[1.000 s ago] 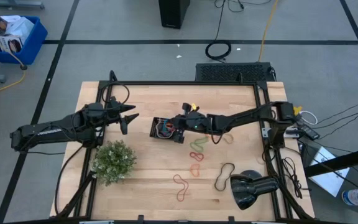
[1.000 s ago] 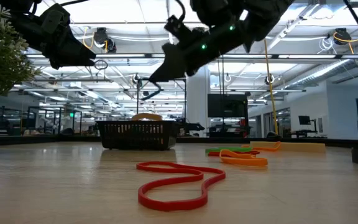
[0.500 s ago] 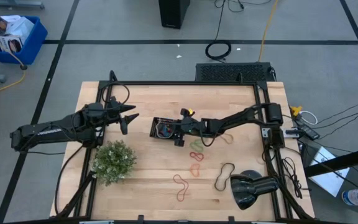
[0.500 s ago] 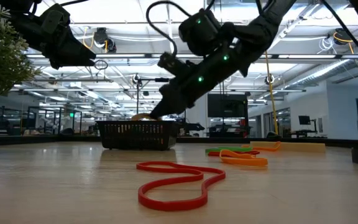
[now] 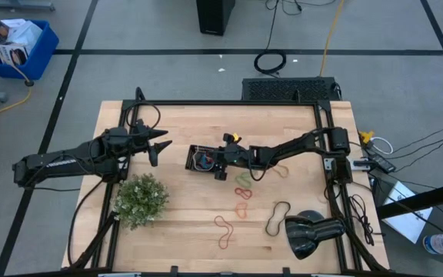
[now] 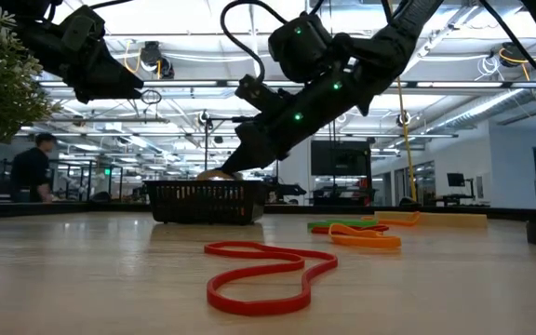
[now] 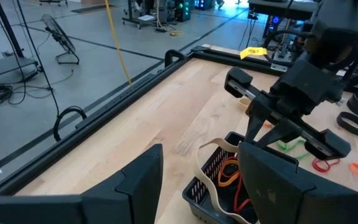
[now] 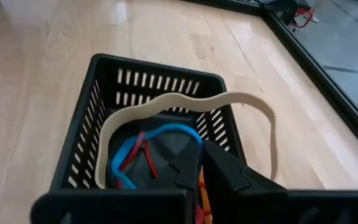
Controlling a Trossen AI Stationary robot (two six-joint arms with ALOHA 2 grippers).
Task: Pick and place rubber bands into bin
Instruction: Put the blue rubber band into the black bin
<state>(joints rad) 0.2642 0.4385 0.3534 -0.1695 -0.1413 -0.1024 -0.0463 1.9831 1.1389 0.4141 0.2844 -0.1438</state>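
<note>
The bin [image 5: 204,159], a small black mesh tray, stands on the table's middle and holds blue, red and orange rubber bands [image 8: 148,140]. A tan rubber band [image 8: 229,98] arches across the bin and lies over its rim [image 7: 199,165]. My right gripper [image 8: 201,155] slants down into the bin's top [image 6: 226,170], fingers together. Further rubber bands lie on the table nearer the front: red [image 5: 223,231], orange [image 5: 242,209], green [image 5: 243,185], black [image 5: 277,218]. My left gripper [image 5: 162,146] waits open in the air left of the bin. My right gripper comes at the bin slanting down from the table's right side, its fingertips [image 8: 222,165] over the tray's inside. The near part of the tan band runs under the gripper and is hidden by it. Whether the fingers still touch the band cannot be told.
A green plant [image 5: 140,198] stands at the front left. A black lamp-like thing [image 5: 314,235] lies at the front right corner. Black rails [image 5: 229,102] frame the table. A person [image 6: 33,167] stands far off in the room behind.
My right gripper has come down onto the bin, carrying the tan band that hung below it. The band now lies in and over the bin. For the last half second the gripper has kept still.
</note>
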